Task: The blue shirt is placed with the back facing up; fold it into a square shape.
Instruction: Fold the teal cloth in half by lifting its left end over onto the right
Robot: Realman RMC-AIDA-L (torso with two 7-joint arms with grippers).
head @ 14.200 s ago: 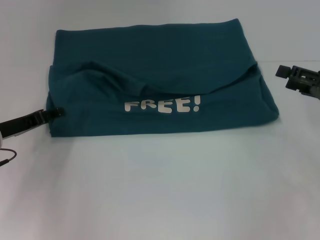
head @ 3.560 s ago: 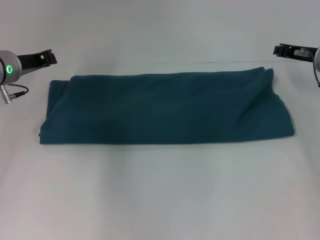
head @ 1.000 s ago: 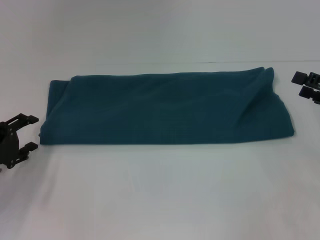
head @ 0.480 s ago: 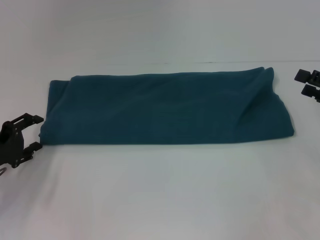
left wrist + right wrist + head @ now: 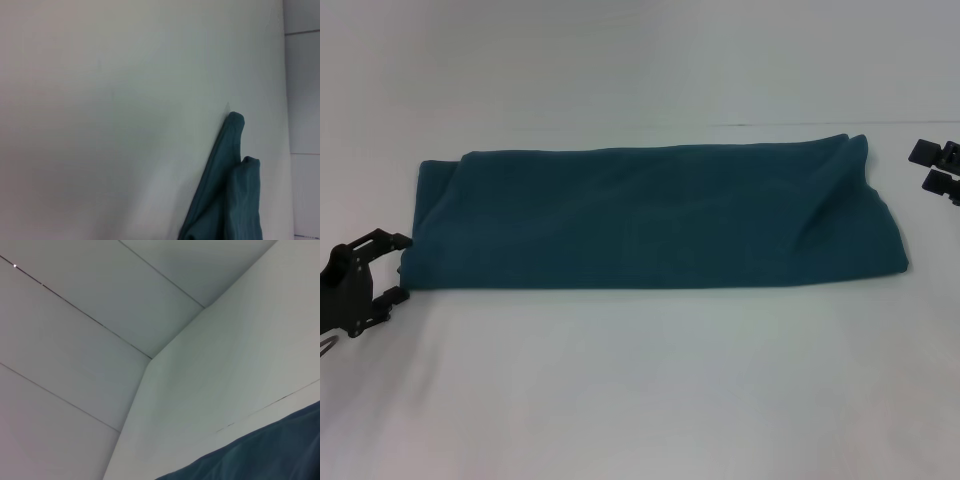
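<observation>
Head view shows the shirt (image 5: pixel 650 215) lying flat on the white table (image 5: pixel 650 390), folded into a long band that runs left to right across the middle. Its plain teal side faces up, with no lettering in sight. The far right corner is puckered into a few soft creases, and the left end shows a layered edge.

At the left end, the left gripper (image 5: pixel 392 268) sits low, just beside the shirt's near left corner. Its jaws stand apart, one finger at the shirt's left edge and the other nearer, close to the corner; whether they touch the cloth cannot be told.

Past the shirt's far right corner, at the right border, the right gripper (image 5: pixel 935 166) is a little apart from the cloth, its jaws spread with nothing between them.

Left wrist view catches a folded edge of the shirt (image 5: pixel 225 190) lying on the table. Right wrist view shows a strip of the shirt (image 5: pixel 260 455) against the pale table.
</observation>
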